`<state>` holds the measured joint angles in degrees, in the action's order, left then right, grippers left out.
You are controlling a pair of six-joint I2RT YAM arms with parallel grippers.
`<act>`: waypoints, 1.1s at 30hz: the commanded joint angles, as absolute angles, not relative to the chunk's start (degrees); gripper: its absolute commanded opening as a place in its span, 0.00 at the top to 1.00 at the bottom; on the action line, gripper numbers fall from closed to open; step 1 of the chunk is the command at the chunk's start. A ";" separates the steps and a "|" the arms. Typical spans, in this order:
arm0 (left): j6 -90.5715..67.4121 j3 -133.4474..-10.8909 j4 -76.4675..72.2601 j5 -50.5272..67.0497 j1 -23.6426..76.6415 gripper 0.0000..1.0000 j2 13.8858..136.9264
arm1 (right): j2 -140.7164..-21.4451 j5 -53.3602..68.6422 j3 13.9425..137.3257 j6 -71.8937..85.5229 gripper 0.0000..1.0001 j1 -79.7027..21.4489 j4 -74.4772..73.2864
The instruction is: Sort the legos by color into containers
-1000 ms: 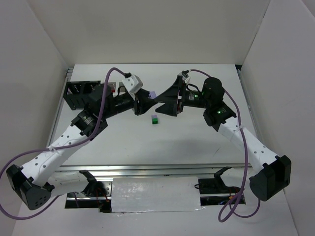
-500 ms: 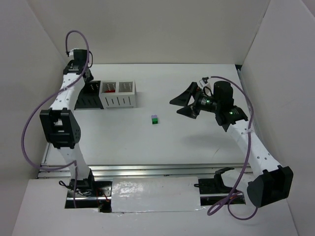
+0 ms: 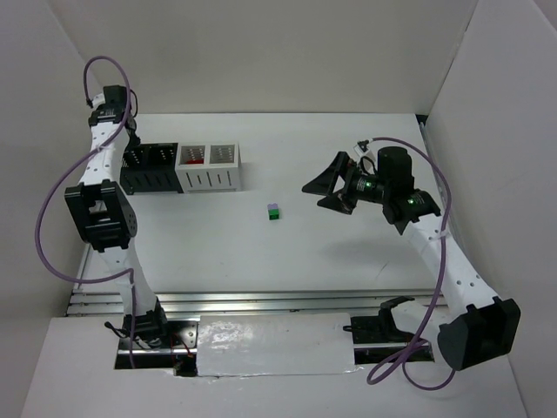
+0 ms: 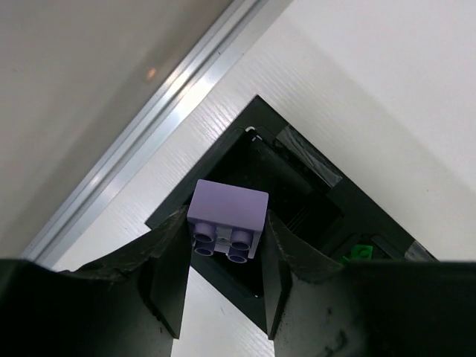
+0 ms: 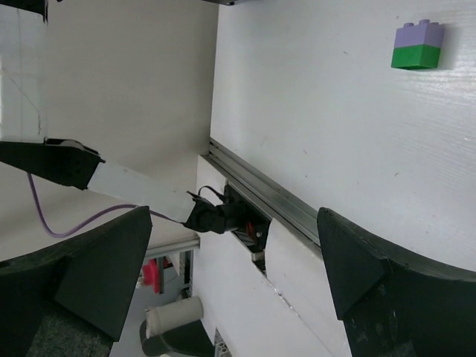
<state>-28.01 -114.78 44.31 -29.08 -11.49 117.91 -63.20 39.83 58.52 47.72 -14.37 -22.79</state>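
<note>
Lavender lego (image 4: 227, 216) sits clamped in left jaws above black container (image 4: 297, 178); right jaws gape wide.

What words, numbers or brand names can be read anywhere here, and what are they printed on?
None: no readable word, number or logo shows on the lavender brick in the left pincer, the black bin, the white bins or the table.

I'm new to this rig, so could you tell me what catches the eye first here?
The left gripper holds a lavender brick over the black bin at the table's far left. A lavender-on-green stack sits alone mid-table, with the right gripper wide open to its right.
</note>
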 commanded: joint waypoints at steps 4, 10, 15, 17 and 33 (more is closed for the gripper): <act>-28.92 -108.99 40.43 -25.75 -11.16 0.35 114.70 | -66.09 39.90 63.01 45.35 0.00 -14.68 -23.29; -28.83 -106.80 39.73 -26.89 -11.16 0.01 111.72 | -72.41 39.47 64.58 42.21 0.00 -15.90 -21.79; -27.51 -104.51 38.85 -24.52 -9.41 0.01 103.48 | -86.81 16.69 75.30 32.36 0.00 -27.38 -34.32; -26.63 -103.45 38.24 -25.66 -6.95 0.00 100.56 | -94.34 10.49 80.32 31.99 0.00 -30.22 -37.25; -28.48 -72.87 38.84 -4.40 -0.53 0.01 68.31 | -119.88 -11.95 99.49 29.09 0.21 -39.20 -41.49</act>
